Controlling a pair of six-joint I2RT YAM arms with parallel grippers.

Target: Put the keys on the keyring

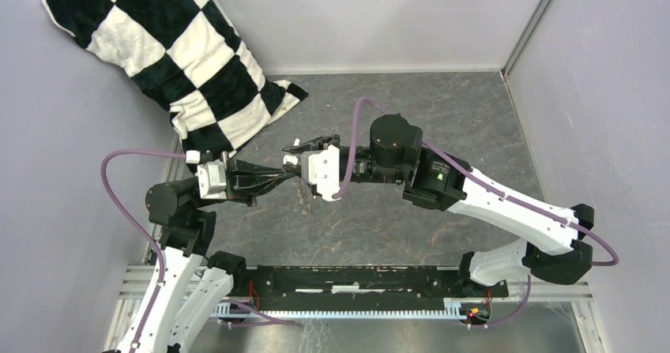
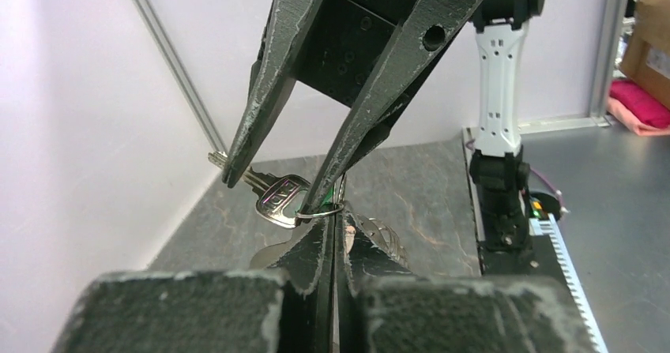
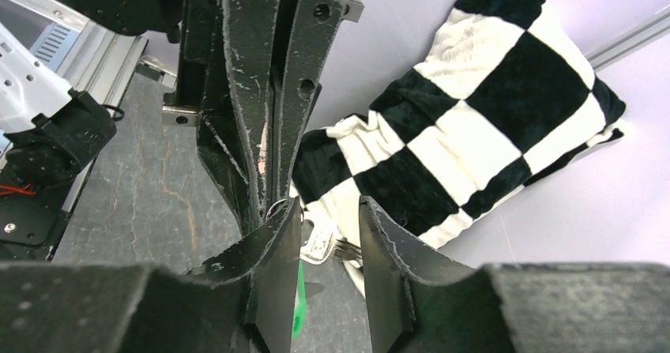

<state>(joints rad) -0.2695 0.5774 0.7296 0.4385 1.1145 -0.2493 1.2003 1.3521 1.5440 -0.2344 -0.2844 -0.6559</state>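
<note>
Left gripper point(image 2: 332, 228), mine, pinched shut on the thin keyring point(image 2: 322, 210), seen from my left wrist.
Key point(image 2: 276, 199) beside it, between half-spread fingers of my right gripper point(image 2: 270, 191). Right wrist: same gap, key inside, green tag point(image 3: 298, 306) below. Overhead: both meet above the table point(image 1: 411, 219).

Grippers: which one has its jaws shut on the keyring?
The left gripper, jaws shut on the keyring; the right gripper has jaws apart around the key.
</note>
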